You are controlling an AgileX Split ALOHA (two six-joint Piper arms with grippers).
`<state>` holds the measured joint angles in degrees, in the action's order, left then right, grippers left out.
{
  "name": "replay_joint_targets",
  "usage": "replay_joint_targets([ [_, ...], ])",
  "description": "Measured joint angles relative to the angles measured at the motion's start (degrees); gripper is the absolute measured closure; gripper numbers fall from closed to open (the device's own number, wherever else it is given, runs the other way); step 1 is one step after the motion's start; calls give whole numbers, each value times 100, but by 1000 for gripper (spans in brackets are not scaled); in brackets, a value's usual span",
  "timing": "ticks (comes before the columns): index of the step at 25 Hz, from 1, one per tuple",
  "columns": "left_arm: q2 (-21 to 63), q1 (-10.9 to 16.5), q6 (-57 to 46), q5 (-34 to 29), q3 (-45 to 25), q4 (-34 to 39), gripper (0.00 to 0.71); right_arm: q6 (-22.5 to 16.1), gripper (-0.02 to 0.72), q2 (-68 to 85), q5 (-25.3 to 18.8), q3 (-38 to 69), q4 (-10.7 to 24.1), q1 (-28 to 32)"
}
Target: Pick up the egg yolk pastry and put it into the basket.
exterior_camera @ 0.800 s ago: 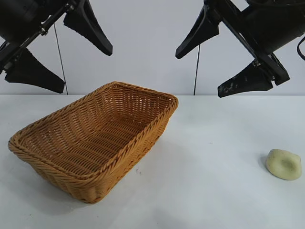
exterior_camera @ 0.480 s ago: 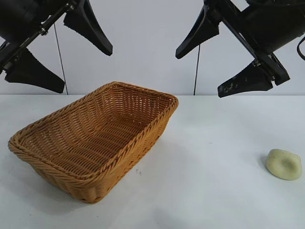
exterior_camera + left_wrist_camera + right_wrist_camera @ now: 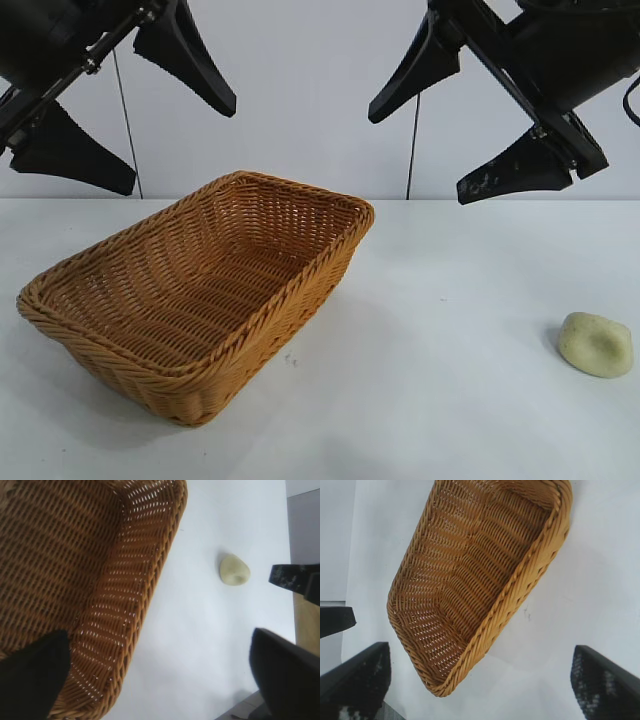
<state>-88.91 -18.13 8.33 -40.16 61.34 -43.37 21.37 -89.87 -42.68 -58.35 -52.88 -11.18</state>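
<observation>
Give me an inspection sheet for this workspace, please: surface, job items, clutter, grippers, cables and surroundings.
Surface: white table, bare apart from the job's things.
Egg yolk pastry: on the table at the exterior view's far right, well apart from the basket.
Basket: upright on the left half, nothing inside.
Clutter: nothing seen.
Left gripper: open, raised above the basket's side, holding nothing.
Right gripper: open, raised above the table, holding nothing.
Cables: one thin dark cable behind each arm.
Surroundings: plain pale wall.
</observation>
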Motion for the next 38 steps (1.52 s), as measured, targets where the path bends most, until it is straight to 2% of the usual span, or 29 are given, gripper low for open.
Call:
replay_joint_targets([
  [9, 7, 0, -119, -68, 0, 30, 15, 0, 8, 0, 0, 0, 0, 0],
  [13, 240, 8, -680, -252, 0, 574, 15, 0, 8, 0, 20, 0, 0, 0],
  [17, 617, -103, -1824, -478, 0, 1537, 15, 0, 8, 0, 33, 0, 0, 0],
  [20, 799, -507, -2965, -699, 0, 2497, 15, 0, 8, 0, 33, 0, 0, 0],
  [23, 823, -955, -4597, -755, -34, 3483, 15, 0, 8, 0, 33, 0, 0, 0],
  [24, 816, -1030, -5081, -755, -52, 3750, 15, 0, 8, 0, 33, 0, 0, 0],
  [25, 816, -1030, -5081, -755, -52, 3750, 15, 0, 8, 0, 28, 0, 0, 0],
  [26, 816, -1109, -6164, -669, -128, 4238, 15, 0, 8, 0, 28, 0, 0, 0],
  [29, 816, -1113, -7477, -584, -331, 4583, 15, 0, 8, 0, 23, 0, 0, 0],
  [31, 816, -1113, -7757, -569, -432, 4621, 15, 0, 8, 0, 16, 0, 0, 0],
  [32, 816, -1113, -8222, -431, -702, 4659, 15, 0, 8, 0, 16, 0, 0, 0],
  [38, 816, -1113, -8820, 155, -1354, 4659, 15, 0, 8, 0, 16, 0, 0, 0],
])
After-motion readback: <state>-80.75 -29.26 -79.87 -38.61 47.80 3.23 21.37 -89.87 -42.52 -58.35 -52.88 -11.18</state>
